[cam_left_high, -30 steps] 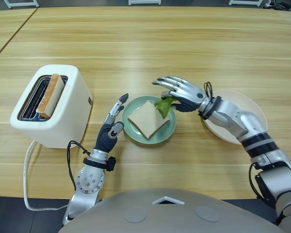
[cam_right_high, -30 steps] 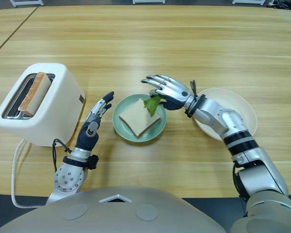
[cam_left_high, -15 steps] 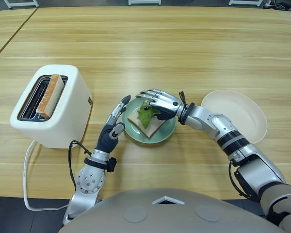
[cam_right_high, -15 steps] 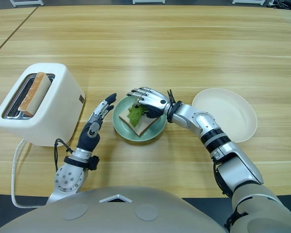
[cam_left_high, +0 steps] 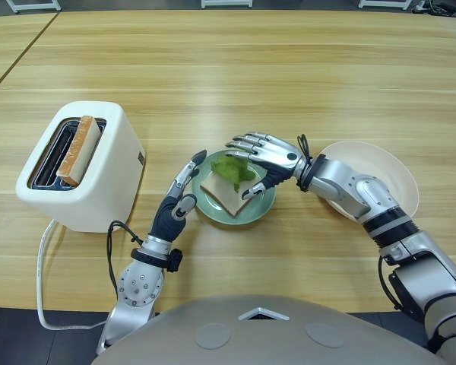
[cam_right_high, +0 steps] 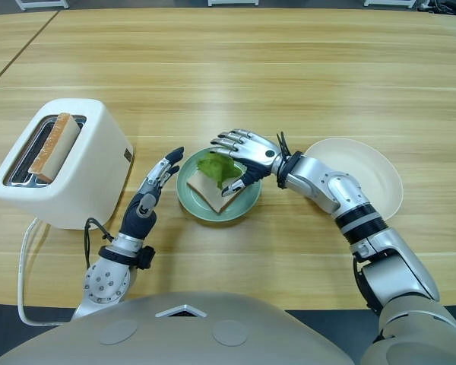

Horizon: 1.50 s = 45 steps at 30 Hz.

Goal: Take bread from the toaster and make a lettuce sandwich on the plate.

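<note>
Lettuce (cam_left_high: 232,168) lies on the bread slice (cam_left_high: 225,196) on the green plate (cam_left_high: 263,208). The right hand (cam_left_high: 270,152) hovers over it, fingers spread and empty; the left hand (cam_left_high: 178,199) is spread beside the plate. Left to do, I judge: the second slice (cam_left_high: 80,148), not yet taken from the toaster (cam_left_high: 99,199), goes on top.

You have, on the table (cam_left_high: 251,76): at left, the toaster (cam_left_high: 99,182), one bread slice (cam_left_high: 80,148) standing in its slot, and a cable (cam_left_high: 42,274) trailing from its near side toward the near edge. At centre, right of the toaster, is the plate (cam_left_high: 251,215), which carries a second slice (cam_left_high: 226,196) with the lettuce (cam_left_high: 229,166) lying on its far part. The left hand (cam_left_high: 178,201) sits between toaster and plate, just beside the plate's left rim. The right hand (cam_left_high: 270,156) is above the plate's far right side, over the lettuce. The bowl (cam_left_high: 387,167) is right of the plate.
</note>
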Each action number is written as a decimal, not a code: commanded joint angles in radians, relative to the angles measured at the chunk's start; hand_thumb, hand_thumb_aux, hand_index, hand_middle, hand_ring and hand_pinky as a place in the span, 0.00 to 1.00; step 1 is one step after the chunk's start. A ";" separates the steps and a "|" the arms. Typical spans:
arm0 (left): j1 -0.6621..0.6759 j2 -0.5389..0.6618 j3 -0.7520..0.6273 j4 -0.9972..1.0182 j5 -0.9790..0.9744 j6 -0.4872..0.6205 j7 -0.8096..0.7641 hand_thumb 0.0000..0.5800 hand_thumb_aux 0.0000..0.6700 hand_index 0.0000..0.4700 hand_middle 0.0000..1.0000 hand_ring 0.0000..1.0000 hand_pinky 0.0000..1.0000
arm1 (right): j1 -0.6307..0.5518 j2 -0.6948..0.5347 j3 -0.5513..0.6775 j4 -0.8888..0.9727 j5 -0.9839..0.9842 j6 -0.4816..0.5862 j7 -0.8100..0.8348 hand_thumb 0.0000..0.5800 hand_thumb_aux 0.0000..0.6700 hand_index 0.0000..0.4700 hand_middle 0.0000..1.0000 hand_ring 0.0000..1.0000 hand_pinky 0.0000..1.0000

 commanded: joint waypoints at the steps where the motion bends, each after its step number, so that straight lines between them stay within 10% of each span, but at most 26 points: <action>1: 0.010 0.013 0.011 -0.112 -0.005 0.034 -0.018 0.00 0.00 0.00 0.00 0.00 0.00 | 0.042 -0.033 -0.089 -0.087 0.088 0.022 0.032 0.00 0.00 0.00 0.00 0.00 0.00; 13: -0.094 0.188 0.501 -0.498 -0.287 0.181 -0.088 0.00 0.00 0.00 0.00 0.00 0.00 | 0.179 -0.028 -0.167 -0.144 0.216 0.037 0.078 0.00 0.00 0.00 0.00 0.00 0.00; 23: -0.030 0.371 1.131 -0.353 0.034 0.199 -0.186 0.00 0.00 0.00 0.00 0.00 0.00 | 0.257 -0.004 -0.183 -0.238 0.222 0.022 0.083 0.00 0.00 0.00 0.00 0.00 0.00; 45: 0.003 0.366 0.925 -0.155 0.494 0.215 -0.215 0.00 0.00 0.00 0.00 0.00 0.00 | -0.016 0.138 0.124 0.004 -0.191 -0.070 0.034 0.00 0.00 0.00 0.00 0.00 0.00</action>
